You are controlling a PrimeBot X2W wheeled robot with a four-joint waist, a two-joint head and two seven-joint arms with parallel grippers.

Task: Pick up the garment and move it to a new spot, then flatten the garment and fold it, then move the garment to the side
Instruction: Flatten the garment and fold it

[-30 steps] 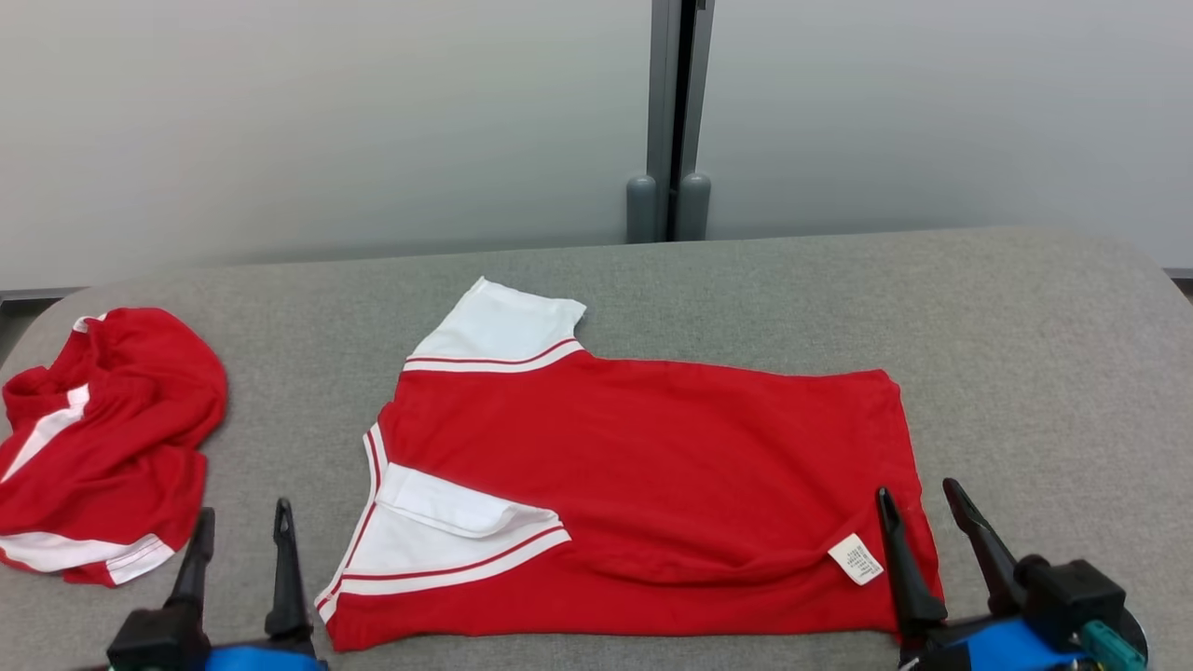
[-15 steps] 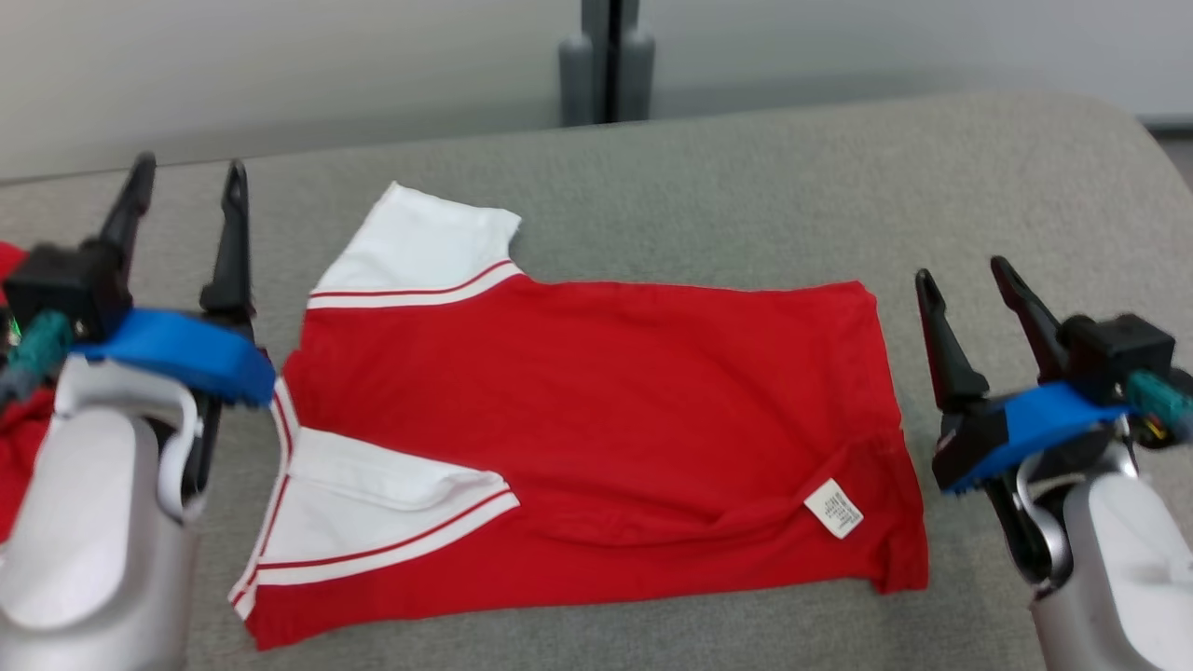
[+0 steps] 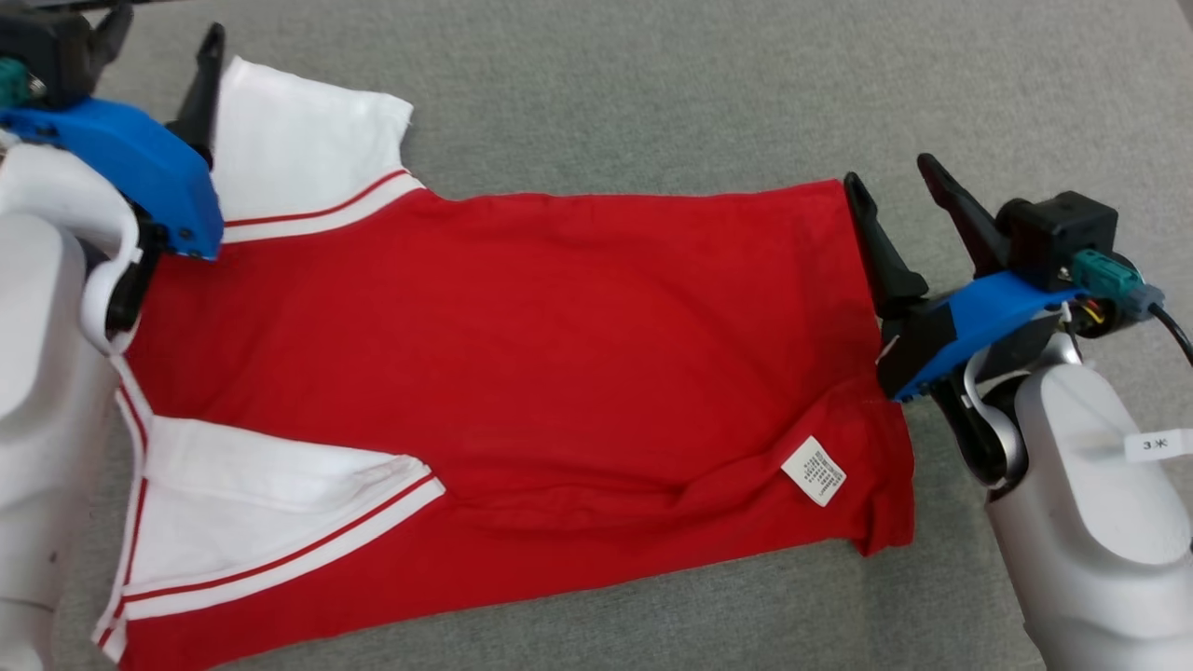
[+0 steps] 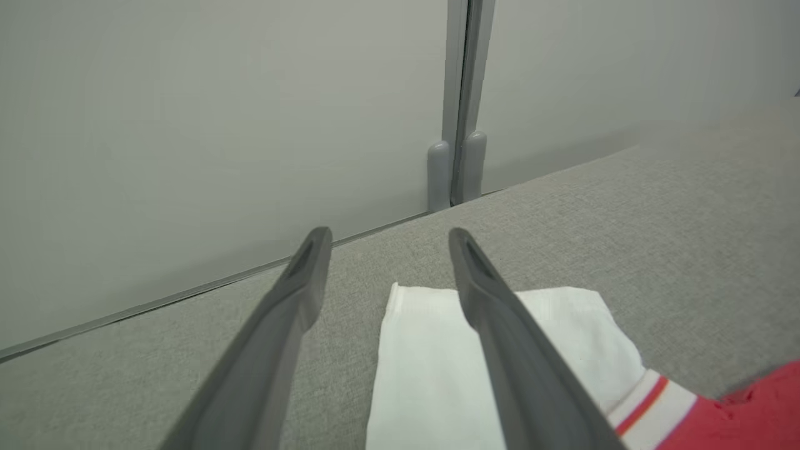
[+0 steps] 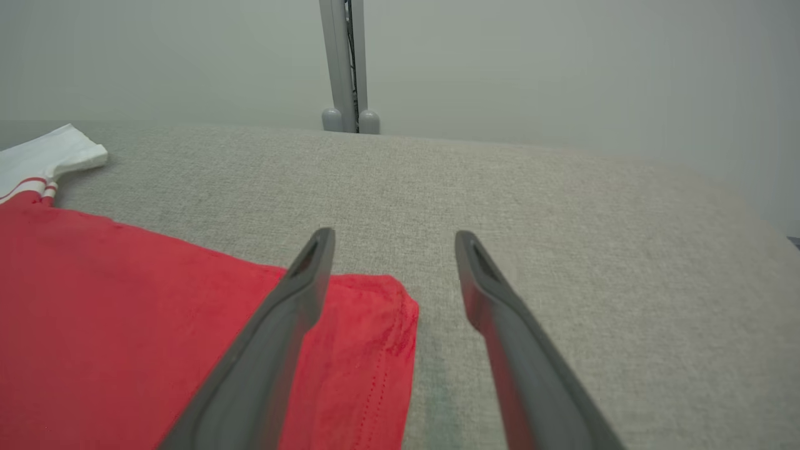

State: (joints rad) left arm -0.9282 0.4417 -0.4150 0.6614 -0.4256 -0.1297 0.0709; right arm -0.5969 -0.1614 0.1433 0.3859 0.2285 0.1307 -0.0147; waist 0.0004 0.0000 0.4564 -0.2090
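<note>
Head view: the garment point(image 3: 522, 354) is a red shirt with white sleeves edged in red stripes. It lies spread flat on the grey bench point(image 3: 652, 84), collar end toward the robot's left and hem toward its right. One white sleeve point(image 3: 298, 140) points away from the robot. The near sleeve point(image 3: 270, 485) is folded in over the red body. A crease runs along the near edge, and a small white label point(image 3: 814, 471) shows by the hem. The left hand point(image 3: 163, 33) is at the far sleeve, fingers apart, one dark finger over the sleeve's outer edge. The right hand point(image 3: 887, 170) is at the far hem corner, fingers apart, its inner finger over the red edge and its outer finger over bare bench.

Left wrist view: the left hand point(image 4: 389, 234) is spread wide and empty. The white sleeve point(image 4: 431, 375) lies under and between its fingers, with the striped cuff and a bit of red at the lower right. A pale wall point(image 4: 187, 125) stands beyond the bench.

Right wrist view: the right hand point(image 5: 395, 234) is spread wide and empty. The stitched red hem corner point(image 5: 381, 325) lies between its fingers, nearer the left one. Whether either hand touches the cloth, I cannot tell.
</note>
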